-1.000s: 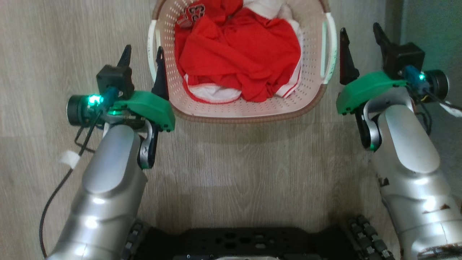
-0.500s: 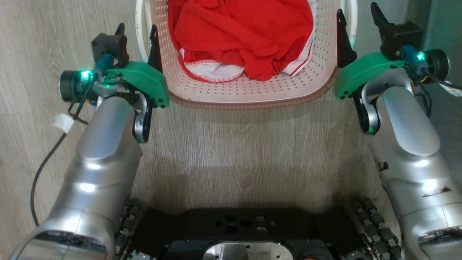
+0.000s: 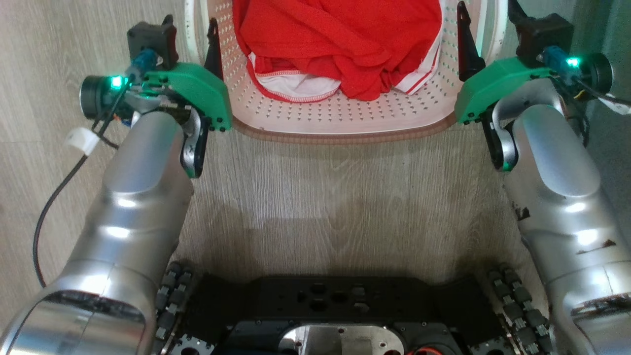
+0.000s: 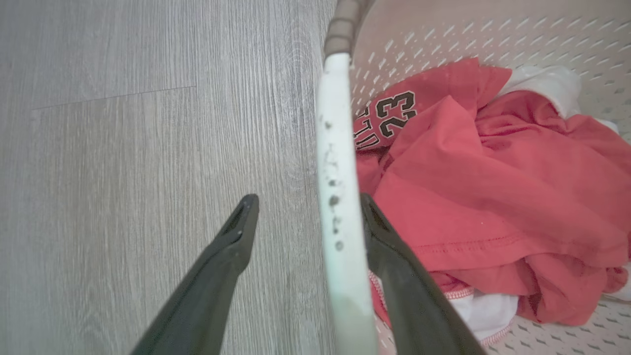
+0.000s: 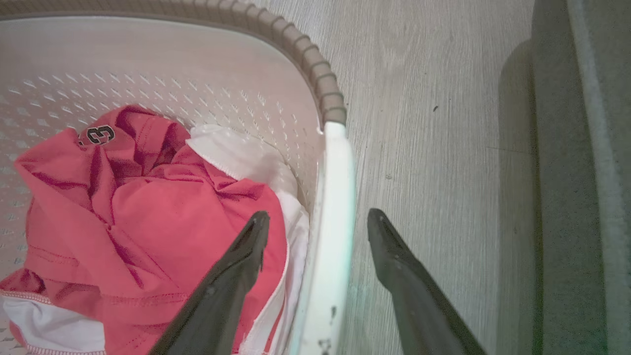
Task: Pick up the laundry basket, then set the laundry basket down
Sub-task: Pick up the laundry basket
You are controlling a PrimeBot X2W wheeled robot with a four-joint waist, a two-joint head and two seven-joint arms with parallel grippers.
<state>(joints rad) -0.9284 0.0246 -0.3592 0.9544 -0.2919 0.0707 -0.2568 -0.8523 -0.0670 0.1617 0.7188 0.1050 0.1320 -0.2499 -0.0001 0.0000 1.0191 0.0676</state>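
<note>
Dark left hand (image 4: pixel 306 197), right hand (image 5: pixel 318 213) astride handles (image 4: pixel 335 148).

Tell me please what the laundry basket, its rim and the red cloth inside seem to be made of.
The laundry basket: likely moulded plastic, cream, matte, with regular holes. Its rim: probably plastic too, brown, ribbed like weaving. The red cloth: soft knit fabric, by its folds and stitched hem.
</note>
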